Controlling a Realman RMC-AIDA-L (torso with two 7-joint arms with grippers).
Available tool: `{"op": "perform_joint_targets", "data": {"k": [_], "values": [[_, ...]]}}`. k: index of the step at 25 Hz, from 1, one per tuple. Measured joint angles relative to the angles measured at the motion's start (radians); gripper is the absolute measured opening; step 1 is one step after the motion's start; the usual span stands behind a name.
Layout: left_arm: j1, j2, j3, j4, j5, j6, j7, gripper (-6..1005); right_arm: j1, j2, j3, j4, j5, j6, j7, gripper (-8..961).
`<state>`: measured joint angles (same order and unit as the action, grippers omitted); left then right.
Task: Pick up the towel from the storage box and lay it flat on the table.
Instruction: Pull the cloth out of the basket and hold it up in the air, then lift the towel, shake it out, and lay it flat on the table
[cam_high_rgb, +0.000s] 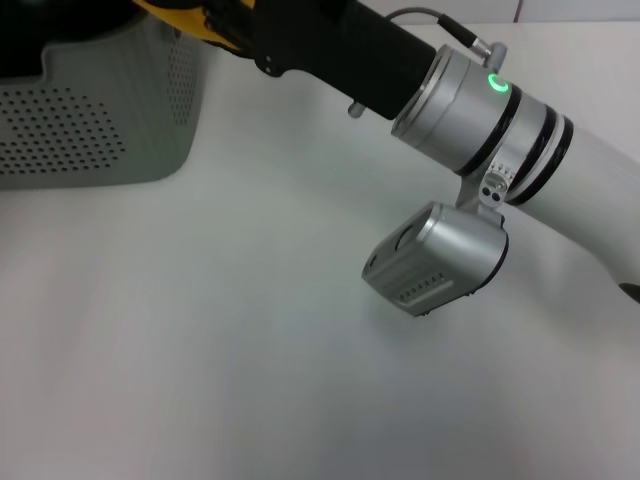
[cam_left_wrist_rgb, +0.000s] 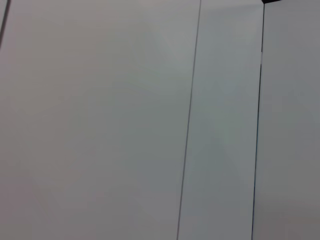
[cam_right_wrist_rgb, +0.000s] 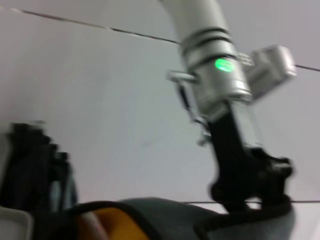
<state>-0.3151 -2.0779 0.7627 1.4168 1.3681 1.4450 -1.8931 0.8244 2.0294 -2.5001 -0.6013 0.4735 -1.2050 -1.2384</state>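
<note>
Right arm at box, towel raised.
No legible writing or labels. Head view: right gripper (cam_high_rgb: 235, 35) above the box (cam_high_rgb: 90, 130) at the table's (cam_high_rgb: 250, 350) far left, yellow towel (cam_high_rgb: 185, 18) beside it; hold and finger gap cannot be told. Right wrist view alone shows another gripper (cam_right_wrist_rgb: 260, 192) on dark cloth. Left wrist view: only white panels.

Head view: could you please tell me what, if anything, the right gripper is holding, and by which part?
The right gripper seems to hold the towel by its black-bound edge, above the box.
</note>
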Motion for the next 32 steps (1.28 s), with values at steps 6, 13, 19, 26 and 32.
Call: {"op": "perform_joint_targets", "data": {"k": [6, 13, 19, 26, 32], "values": [[0.001, 0.006, 0.000, -0.009, 0.000, 0.000, 0.000, 12, 0.011, 0.000, 0.004, 0.017, -0.004, 0.011, 0.003, 420], [0.006, 0.015, 0.000, -0.022, 0.011, 0.000, -0.001, 14, -0.015, 0.000, -0.039, -0.016, 0.000, 0.035, 0.060, 112], [0.034, 0.035, 0.000, -0.077, 0.030, 0.018, -0.001, 17, -0.106, 0.000, -0.021, -0.094, -0.004, -0.069, 0.176, 53], [0.053, 0.059, 0.000, -0.134, 0.040, 0.094, 0.017, 22, -0.128, 0.000, 0.006, -0.111, 0.000, -0.090, 0.352, 3], [0.051, 0.076, 0.001, -0.164, 0.085, 0.175, 0.027, 25, -0.144, -0.014, 0.030, -0.118, -0.059, -0.098, 0.719, 3]]}}
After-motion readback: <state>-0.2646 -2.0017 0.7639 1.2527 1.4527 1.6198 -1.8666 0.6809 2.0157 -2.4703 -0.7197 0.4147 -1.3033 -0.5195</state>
